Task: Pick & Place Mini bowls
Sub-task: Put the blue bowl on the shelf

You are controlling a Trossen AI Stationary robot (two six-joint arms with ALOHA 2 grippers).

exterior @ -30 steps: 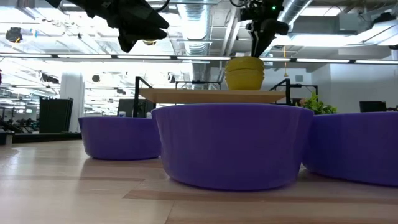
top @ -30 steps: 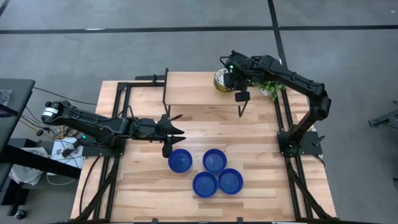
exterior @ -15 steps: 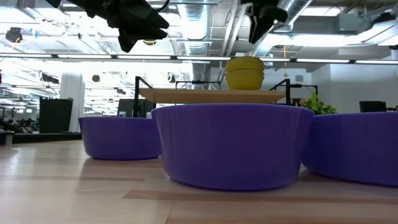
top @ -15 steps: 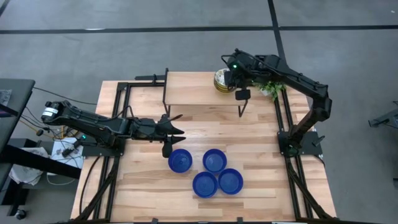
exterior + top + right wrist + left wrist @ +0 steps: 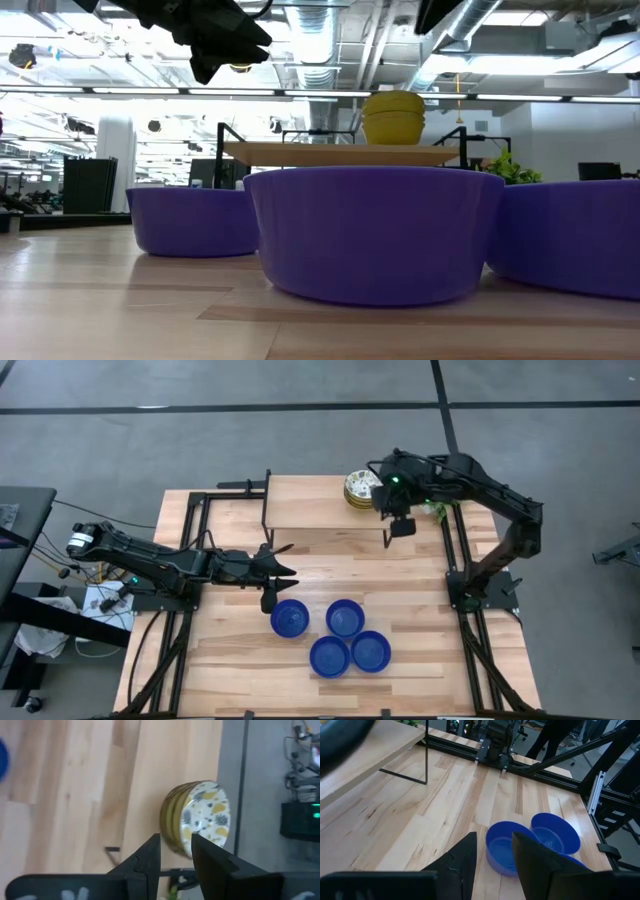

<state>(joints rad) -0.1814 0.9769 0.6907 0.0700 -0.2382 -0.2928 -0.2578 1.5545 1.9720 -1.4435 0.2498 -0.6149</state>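
Since a second ago my right gripper [image 5: 397, 520] has drawn away from the stack of patterned bowls [image 5: 360, 489], toward the shelf's right end, and has risen almost out of the low view. The stack sits upright on the raised wooden shelf [image 5: 310, 510], mouths up, a green plant [image 5: 438, 505] just beside it. Four blue bowls [image 5: 330, 635] cluster on the table [image 5: 230, 660] below, mouths up. My right fingers [image 5: 150, 857] stand slightly apart, pinching nothing. My left gripper [image 5: 275, 582] waits beside the nearest blue bowl, jaws likewise parted and empty.
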